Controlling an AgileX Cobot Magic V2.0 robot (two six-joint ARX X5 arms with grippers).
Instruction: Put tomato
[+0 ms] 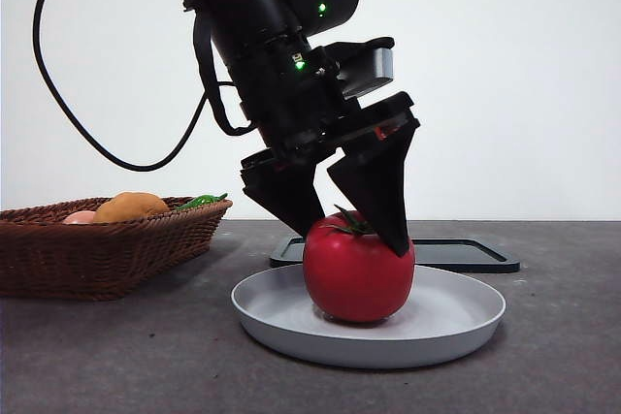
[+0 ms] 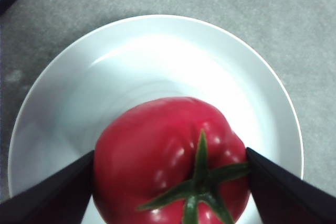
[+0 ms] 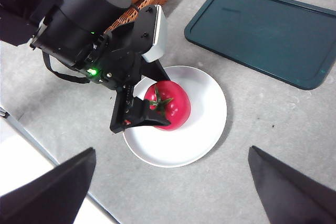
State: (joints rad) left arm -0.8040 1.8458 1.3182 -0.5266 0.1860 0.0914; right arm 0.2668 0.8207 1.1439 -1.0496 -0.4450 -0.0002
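— While the tomato (image 1: 358,276) rests on the white plate (image 1: 456,322), is the left end effector (image 1: 355,227) letting go?

— Its jaws flank it at nine and three o'clock, seemingly touching; next, widen and lift. Right end effector (image 3: 170,192) waits, spread wide.

The left arm (image 1: 272,36) is black with green lights, a grey block, looping black cable and wedge-shaped jaws.

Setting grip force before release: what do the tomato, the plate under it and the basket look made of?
Tomato: probably plastic or rubber; even glossy red skin with sharp highlights, moulded-looking green stem.
Plate: smooth pale grey-white, satin sheen; plastic or glazed ceramic, can't tell.
Basket: brown woven wicker or rattan, visible weave.
The left pincer flanks the tomato.
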